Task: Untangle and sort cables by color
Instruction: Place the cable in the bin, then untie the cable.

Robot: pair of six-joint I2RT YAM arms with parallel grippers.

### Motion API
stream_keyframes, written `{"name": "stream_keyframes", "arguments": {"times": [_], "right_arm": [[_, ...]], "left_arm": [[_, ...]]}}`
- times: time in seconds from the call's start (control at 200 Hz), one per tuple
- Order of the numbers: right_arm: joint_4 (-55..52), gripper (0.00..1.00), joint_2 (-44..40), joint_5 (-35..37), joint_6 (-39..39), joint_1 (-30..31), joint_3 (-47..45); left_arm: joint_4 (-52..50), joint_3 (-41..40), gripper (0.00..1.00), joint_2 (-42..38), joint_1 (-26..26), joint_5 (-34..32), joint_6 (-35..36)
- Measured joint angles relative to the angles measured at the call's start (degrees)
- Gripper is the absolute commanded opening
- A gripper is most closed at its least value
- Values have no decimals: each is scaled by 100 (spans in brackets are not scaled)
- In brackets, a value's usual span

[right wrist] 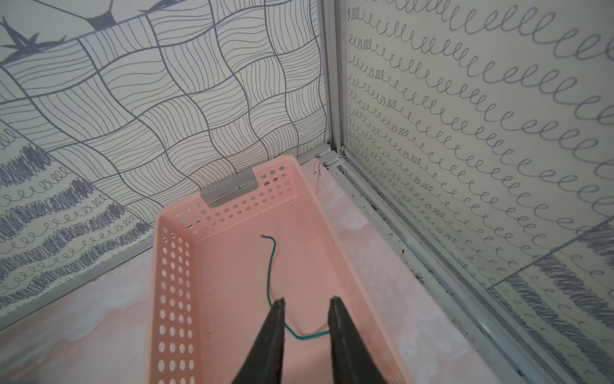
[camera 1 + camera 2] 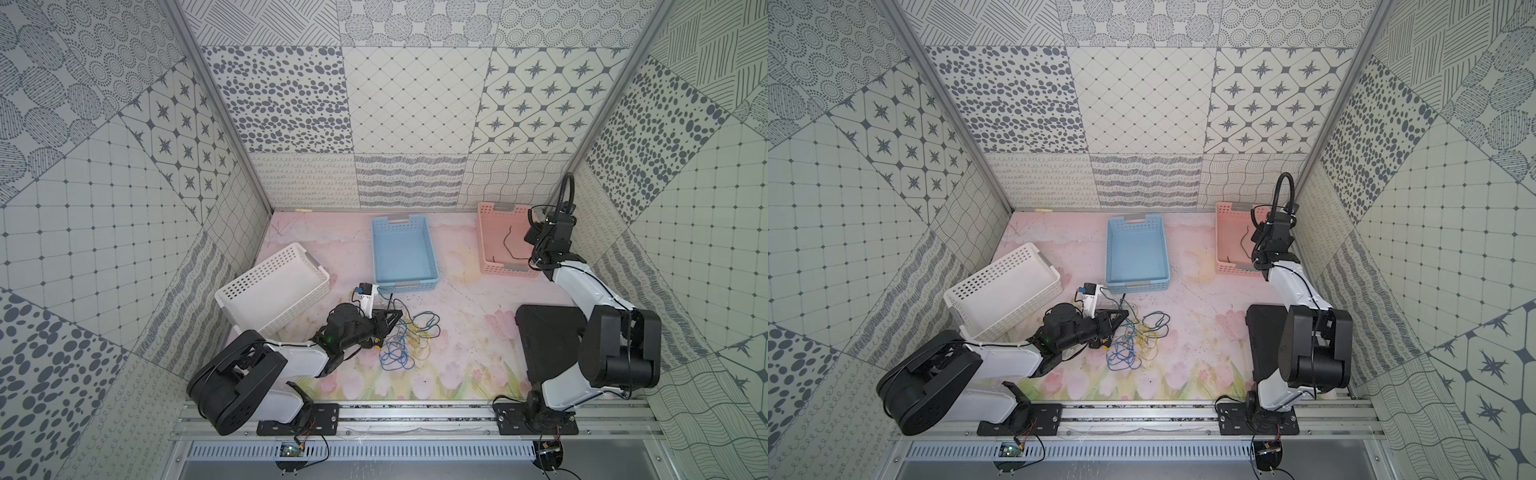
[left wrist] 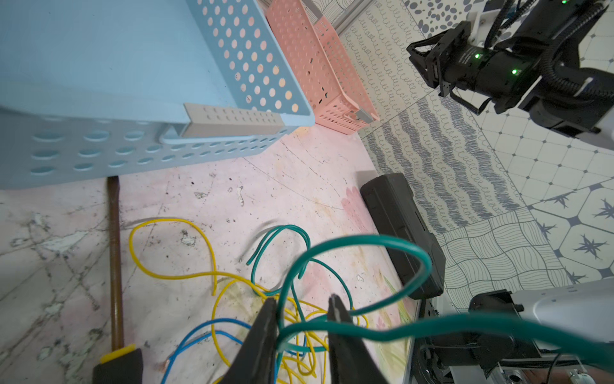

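A tangle of blue, yellow and green cables [image 2: 409,343] [image 2: 1133,345] lies on the pink mat in front of the blue basket. My left gripper [image 2: 397,315] [image 3: 304,301] sits low at the tangle's left edge. Its jaws stand apart, open. A green cable [image 3: 365,239] loops across the gap between the fingers without being pinched. Yellow cable [image 3: 172,221] and blue cable [image 3: 212,324] lie underneath. My right gripper [image 1: 307,301] hangs open over the pink basket [image 1: 172,266] [image 2: 490,232]. One green cable [image 1: 270,266] lies loose on the basket's floor.
The blue basket [image 2: 401,283] stands at the middle back. A white basket [image 2: 270,291] lies tilted at the left. A screwdriver [image 3: 114,266] rests beside the tangle, pointing at the blue basket. A black case [image 2: 544,345] sits under the right arm.
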Motion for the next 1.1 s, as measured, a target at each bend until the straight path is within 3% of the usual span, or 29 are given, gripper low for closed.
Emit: {"name": "stream_keyframes", "arguments": {"times": [0.165, 0.33, 0.405, 0.47, 0.6, 0.69, 0.956, 1.101], "right_arm": [[330, 50, -306, -844, 131, -109, -409], [1690, 55, -1147, -3169, 872, -39, -1602], [2446, 56, -1340, -4107, 1294, 308, -2116], [2555, 57, -1561, -4533, 1316, 964, -2476], [1902, 60, -2070, -4533, 839, 2699, -2747], [1602, 62, -2308, -4463, 658, 3375, -2833], [660, 62, -2544, -3851, 136, 3744, -3456], [511, 62, -2562, -3893, 118, 3746, -3681]], "left_arm": [[-549, 0, 47, -529, 0, -151, 125], [-1126, 70, 54, -1075, 0, -319, 254], [-1427, 144, 55, -1316, 0, -407, 308], [-1740, 232, 56, -1519, 0, -483, 354], [-2647, 531, 60, -1980, -44, -763, 426], [-3405, 802, 61, -2326, -225, -1113, 483], [-5307, 1539, 61, -2846, -815, -2376, 708], [-5845, 1611, 61, -2955, -940, -2686, 723]]}}
